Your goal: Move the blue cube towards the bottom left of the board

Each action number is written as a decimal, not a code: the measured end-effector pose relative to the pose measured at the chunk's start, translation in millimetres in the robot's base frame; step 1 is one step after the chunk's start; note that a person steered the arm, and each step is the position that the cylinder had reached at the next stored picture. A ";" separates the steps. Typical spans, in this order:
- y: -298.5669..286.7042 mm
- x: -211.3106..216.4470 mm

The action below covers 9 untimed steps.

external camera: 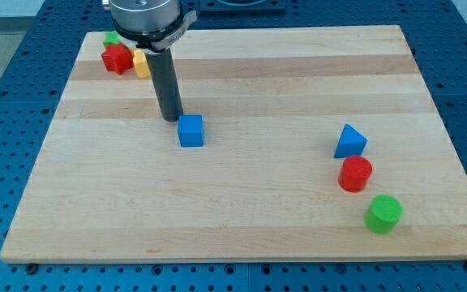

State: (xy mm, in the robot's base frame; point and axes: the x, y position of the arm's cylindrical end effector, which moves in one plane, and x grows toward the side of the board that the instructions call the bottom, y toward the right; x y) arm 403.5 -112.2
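No jaws, just my tip (170, 118) touching nothing, at the blue cube (190, 130)'s upper left. Cube looks light, rigid, slides easily. Push its upper-right face.

Bright, even light, sharp across my whole view.
The wooden board (242, 203) shows no glare; the blocks cast only small soft shadows at their bases, and the edges look straight and undistorted.
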 end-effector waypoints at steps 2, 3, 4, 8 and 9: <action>28.8 1.9; 28.1 3.3; 29.9 22.1; 51.1 101.1; 56.6 100.7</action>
State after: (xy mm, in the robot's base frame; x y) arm 504.2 -55.6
